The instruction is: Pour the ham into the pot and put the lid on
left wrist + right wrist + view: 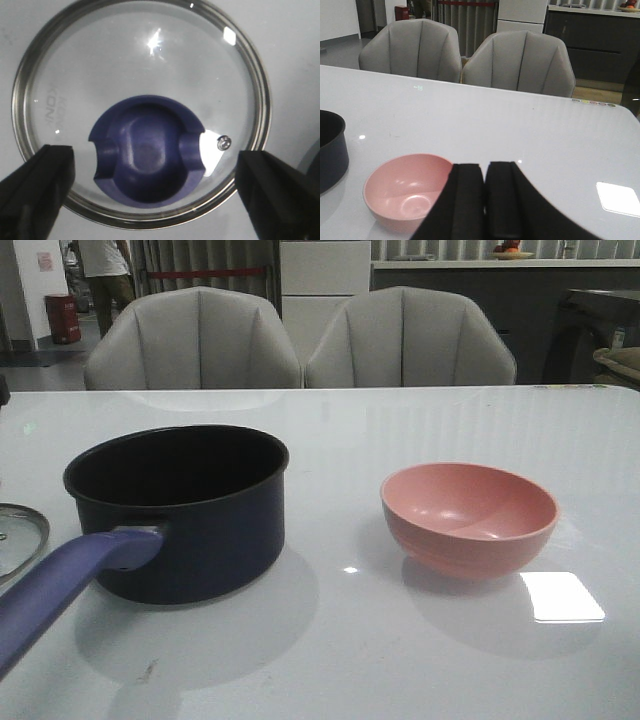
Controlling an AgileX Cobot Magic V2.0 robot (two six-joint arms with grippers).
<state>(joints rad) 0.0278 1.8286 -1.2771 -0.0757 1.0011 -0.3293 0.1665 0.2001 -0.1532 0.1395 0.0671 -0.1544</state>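
Observation:
The dark navy pot (190, 520) stands on the left of the white table, its purple-blue handle (60, 585) pointing toward the near left. Its black inside shows no ham; the ham is out of view. The glass lid (20, 535) lies flat at the table's left edge. In the left wrist view the lid (140, 60) fills the frame. My left gripper (155, 152) hovers open above it, one finger on each side of the blue knob (147, 165), apart from it. My right gripper (485, 167) is shut on nothing, above the table beside the pink bowl (402, 187).
The pink bowl (468, 515) stands empty on the right of the table. Two grey chairs (190, 340) (410, 340) stand behind the far edge. The pot's rim (330, 150) shows in the right wrist view. Only the tip of the left gripper appears in the front view.

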